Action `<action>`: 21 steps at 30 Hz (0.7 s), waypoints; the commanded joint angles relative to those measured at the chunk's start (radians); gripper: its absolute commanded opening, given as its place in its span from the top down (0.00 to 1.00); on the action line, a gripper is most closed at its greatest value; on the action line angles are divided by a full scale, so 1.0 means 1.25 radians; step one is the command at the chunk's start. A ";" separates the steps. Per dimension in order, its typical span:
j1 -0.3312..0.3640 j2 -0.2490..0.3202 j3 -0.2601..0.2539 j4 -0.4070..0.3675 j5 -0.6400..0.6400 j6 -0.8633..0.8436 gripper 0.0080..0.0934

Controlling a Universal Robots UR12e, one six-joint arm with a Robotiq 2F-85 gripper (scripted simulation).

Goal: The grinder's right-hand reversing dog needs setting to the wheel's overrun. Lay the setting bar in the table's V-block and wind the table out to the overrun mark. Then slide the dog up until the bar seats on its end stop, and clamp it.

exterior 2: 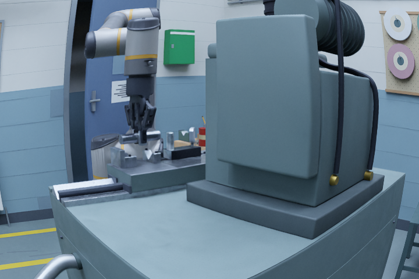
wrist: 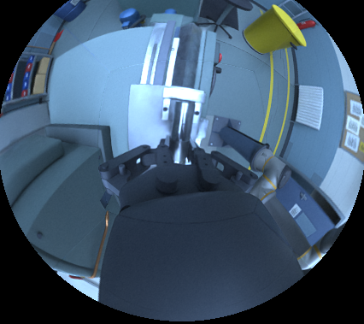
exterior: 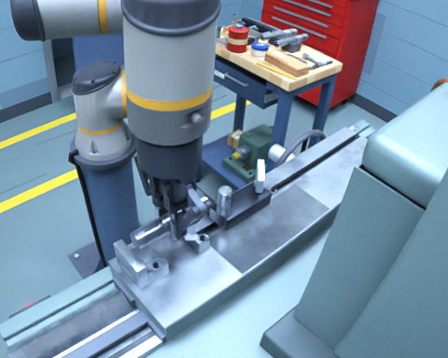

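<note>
My gripper (exterior: pixel 180 220) (exterior 2: pixel 139 137) (wrist: pixel 183 157) points straight down, its fingers closed around the setting bar (exterior: pixel 171 223) (exterior 2: pixel 139 136) (wrist: pixel 183 131). The bar is a steel cylinder, held level a little above the grinder table (exterior: pixel 227 255) (exterior 2: pixel 157 171). Under it sit two V-blocks (exterior: pixel 197 241) (exterior 2: pixel 148 154), and the larger one (exterior: pixel 139 262) (exterior 2: pixel 121 160) is at the table's end. The dark reversing dog (exterior: pixel 244 202) (exterior 2: pixel 180 152) with its upright clamp knob (exterior: pixel 224 199) (exterior 2: pixel 170 140) and end stop plate (exterior: pixel 259 175) (exterior 2: pixel 191 134) lies just beyond the bar's far end.
The grinder's wheel head housing (exterior: pixel 405 218) (exterior 2: pixel 276 108) rises close beside the table. The dog's rail (exterior: pixel 321 150) runs along the table's far edge. The arm's blue pedestal (exterior: pixel 108 209) stands behind. A workbench with tools (exterior: pixel 279 59) and a red cabinet (exterior: pixel 321 17) are farther off.
</note>
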 commanded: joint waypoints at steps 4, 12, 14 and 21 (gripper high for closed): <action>0.000 0.000 0.000 -0.003 0.000 0.000 1.00; 0.000 0.001 0.005 -0.010 0.000 0.000 1.00; 0.000 0.002 0.006 -0.011 0.000 0.000 1.00; 0.000 0.004 0.010 -0.018 0.000 0.000 1.00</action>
